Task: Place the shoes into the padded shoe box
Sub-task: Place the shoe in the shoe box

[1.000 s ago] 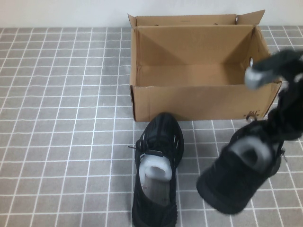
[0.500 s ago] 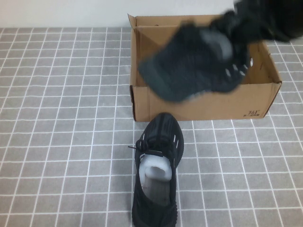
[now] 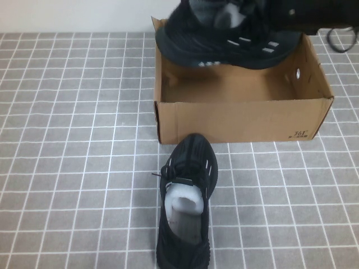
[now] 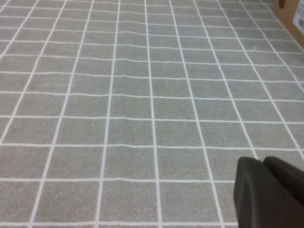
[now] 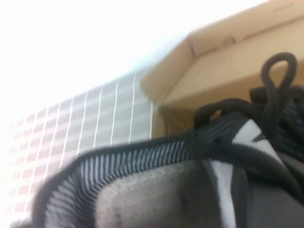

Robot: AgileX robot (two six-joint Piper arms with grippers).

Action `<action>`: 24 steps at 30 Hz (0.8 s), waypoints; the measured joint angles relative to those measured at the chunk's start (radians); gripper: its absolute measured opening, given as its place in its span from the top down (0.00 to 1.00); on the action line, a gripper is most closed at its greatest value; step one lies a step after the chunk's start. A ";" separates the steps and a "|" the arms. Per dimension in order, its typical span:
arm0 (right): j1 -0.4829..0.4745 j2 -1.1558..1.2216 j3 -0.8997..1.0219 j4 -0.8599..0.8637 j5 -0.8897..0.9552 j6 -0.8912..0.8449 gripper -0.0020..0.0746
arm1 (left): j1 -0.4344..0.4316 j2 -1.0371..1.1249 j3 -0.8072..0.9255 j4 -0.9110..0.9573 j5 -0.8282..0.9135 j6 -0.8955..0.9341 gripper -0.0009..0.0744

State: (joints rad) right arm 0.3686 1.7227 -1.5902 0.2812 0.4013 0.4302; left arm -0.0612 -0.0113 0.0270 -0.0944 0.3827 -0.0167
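Observation:
The brown padded shoe box (image 3: 241, 120) stands open at the back middle of the tiled table. My right gripper (image 3: 247, 11) is shut on one black sneaker (image 3: 224, 39) and holds it tilted in the air over the box's back half. In the right wrist view this shoe (image 5: 156, 185) fills the picture, with its laces and the box's flap (image 5: 228, 61) behind it. The other black sneaker (image 3: 186, 207), with white stuffing inside, lies on the table just in front of the box, toe toward it. My left gripper (image 4: 268, 190) is shut and empty above bare tiles.
A black cable (image 3: 339, 39) hangs from my right arm, right of the box's back corner. A corner of the box (image 4: 292, 14) shows in the left wrist view. Grey tiles with white lines stretch to the left of the box and shoe.
My right gripper has carried its sneaker from low at the front right, up and back, to above the box. The shoe on the table and the box have not moved.

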 joint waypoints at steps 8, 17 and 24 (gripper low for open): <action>-0.010 0.130 0.000 0.009 -0.158 0.013 0.97 | 0.000 0.000 0.000 0.000 0.000 0.000 0.99; -0.033 0.221 0.000 0.021 -0.241 0.014 0.97 | 0.000 0.000 0.000 0.000 0.000 0.000 0.99; -0.033 0.278 0.000 0.084 -0.292 0.015 0.97 | 0.000 0.000 0.000 0.000 0.000 0.000 0.99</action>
State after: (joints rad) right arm 0.3353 2.0008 -1.5902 0.3651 0.1096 0.4450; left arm -0.0612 -0.0113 0.0270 -0.0944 0.3827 -0.0167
